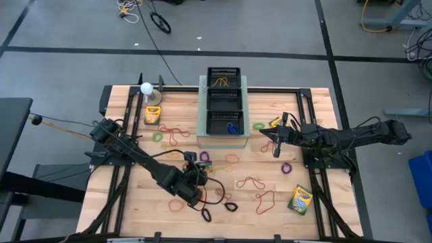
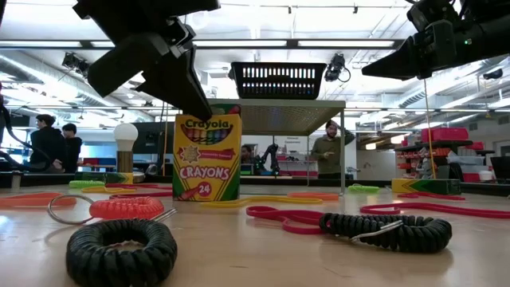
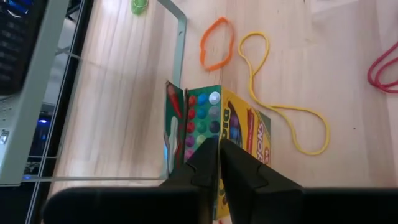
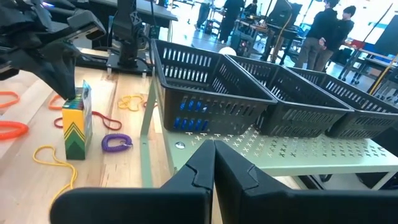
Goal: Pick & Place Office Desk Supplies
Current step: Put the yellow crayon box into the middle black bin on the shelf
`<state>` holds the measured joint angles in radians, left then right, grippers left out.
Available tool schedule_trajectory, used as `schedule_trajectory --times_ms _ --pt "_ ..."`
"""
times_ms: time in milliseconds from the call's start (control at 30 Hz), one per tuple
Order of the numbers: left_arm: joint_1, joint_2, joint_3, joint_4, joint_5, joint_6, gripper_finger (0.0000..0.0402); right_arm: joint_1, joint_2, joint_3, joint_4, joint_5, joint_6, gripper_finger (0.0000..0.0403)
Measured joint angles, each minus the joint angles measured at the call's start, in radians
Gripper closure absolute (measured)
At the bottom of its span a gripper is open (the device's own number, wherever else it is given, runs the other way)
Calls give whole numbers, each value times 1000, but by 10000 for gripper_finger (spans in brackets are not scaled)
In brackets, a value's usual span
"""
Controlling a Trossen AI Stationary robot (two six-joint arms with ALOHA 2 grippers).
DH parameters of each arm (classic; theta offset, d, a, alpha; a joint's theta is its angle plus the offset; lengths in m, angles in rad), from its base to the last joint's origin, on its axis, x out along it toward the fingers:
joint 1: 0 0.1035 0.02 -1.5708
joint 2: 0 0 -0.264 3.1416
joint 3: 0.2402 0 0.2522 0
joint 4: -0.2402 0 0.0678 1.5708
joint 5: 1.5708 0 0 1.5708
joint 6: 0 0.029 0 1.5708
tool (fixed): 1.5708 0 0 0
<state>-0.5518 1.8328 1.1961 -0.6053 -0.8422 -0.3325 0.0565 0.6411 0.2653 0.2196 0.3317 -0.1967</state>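
Observation:
A yellow-and-green crayon box [image 2: 207,156] stands upright on its bottom end near the table's middle [image 1: 205,160]. My left gripper [image 3: 219,149] is shut and points down right above the box's top end [image 2: 205,116]. My right gripper [image 4: 214,151] is shut on nothing and hovers to the right of the pale-green perforated box [image 1: 276,143]. Three black mesh trays [image 1: 225,100] sit in a row on that box; the near tray holds blue bands [image 1: 233,127] and the far tray yellow ones [image 1: 223,82]. Rubber-band loops [image 1: 251,182] lie scattered over the table. My left gripper comes from above with shut fingers at the top end of the crayon box [image 3: 211,124]. I cannot tell whether the fingertips touch it. The box stands upright on the table.
More crayon boxes lie at the far left [image 1: 152,115], near right [image 1: 300,200] and beside my right gripper [image 1: 275,122]. Black coiled loops [image 2: 121,251] lie at the near edge. A white ball on a stand [image 1: 146,88] is at the far left. People stand in the room behind.

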Motion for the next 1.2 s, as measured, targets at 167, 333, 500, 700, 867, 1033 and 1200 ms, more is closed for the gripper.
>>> schedule_trajectory --times_ms 167,333,500,700,867,1033,1200 --pt "2 0 0 3 29 -20 346 0 0 0 0 0 -3 392" --pt "1 -6 2 15 61 -51 303 0 0 0 0 0 -3 392" --pt "3 -6 52 -11 124 -56 260 0 0 0 0 0 -3 392" --pt "10 -6 116 -63 143 -50 223 0 0 0 0 0 -3 392" --pt "18 -6 152 -139 152 -61 207 0 0 0 0 0 -3 392" --pt "39 -6 220 -229 184 -67 194 0 0 0 0 0 -3 392" --pt "94 -7 277 -256 305 -73 173 0 0 0 0 1 -3 392"
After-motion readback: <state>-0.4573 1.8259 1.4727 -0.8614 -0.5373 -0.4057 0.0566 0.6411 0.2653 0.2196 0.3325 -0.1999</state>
